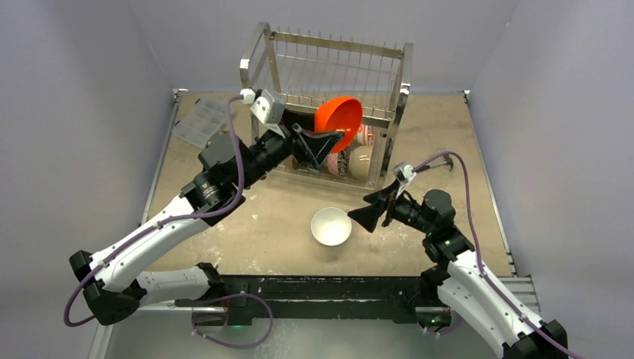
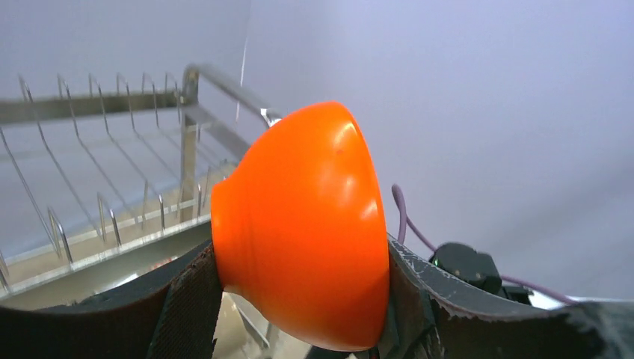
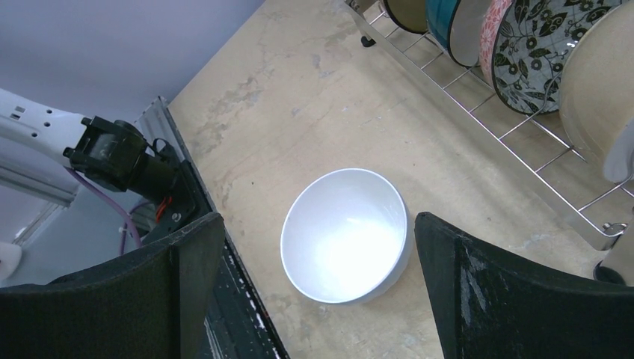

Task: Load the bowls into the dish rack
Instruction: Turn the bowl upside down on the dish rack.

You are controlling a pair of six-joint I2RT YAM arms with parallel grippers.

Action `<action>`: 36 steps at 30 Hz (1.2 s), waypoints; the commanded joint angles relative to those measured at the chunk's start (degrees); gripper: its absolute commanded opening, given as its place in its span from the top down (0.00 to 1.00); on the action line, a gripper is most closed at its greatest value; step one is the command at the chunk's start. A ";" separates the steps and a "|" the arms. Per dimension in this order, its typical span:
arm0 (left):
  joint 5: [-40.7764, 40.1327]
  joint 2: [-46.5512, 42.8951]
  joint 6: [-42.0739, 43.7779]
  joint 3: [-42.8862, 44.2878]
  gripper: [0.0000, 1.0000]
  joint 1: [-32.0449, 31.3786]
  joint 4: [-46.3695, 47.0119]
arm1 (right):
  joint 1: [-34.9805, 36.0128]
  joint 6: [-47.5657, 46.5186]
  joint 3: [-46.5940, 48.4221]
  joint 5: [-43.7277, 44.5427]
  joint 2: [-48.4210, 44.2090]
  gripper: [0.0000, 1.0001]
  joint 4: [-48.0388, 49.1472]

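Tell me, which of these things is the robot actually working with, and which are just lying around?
Part of the job: orange bowl in the left gripper; white bowl on the table; steel dish rack; patterned bowls already standing in its lower tier.

Just lying about: clear plastic compartment box at the table's far left corner.

The place was a robot laboratory, a closed test cell and not a home kitchen. Plain pale grey walls [image 1: 75,112] stood around a worn tan bench [image 1: 247,239] on three sides. A left arm [image 1: 149,239] and a right arm [image 1: 471,280], white and black, were bolted to a black rail [image 1: 321,286] at its near edge, with purple cables [image 1: 232,134] running along them. The dish rack [image 1: 329,75] and a white bowl [image 1: 330,226] were kitchen things set on this work surface.
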 commanded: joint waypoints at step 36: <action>-21.37 32.87 79.31 38.49 1.00 -8.75 -11.62 | 0.01 -2.13 -0.76 -0.33 -0.33 0.01 -2.12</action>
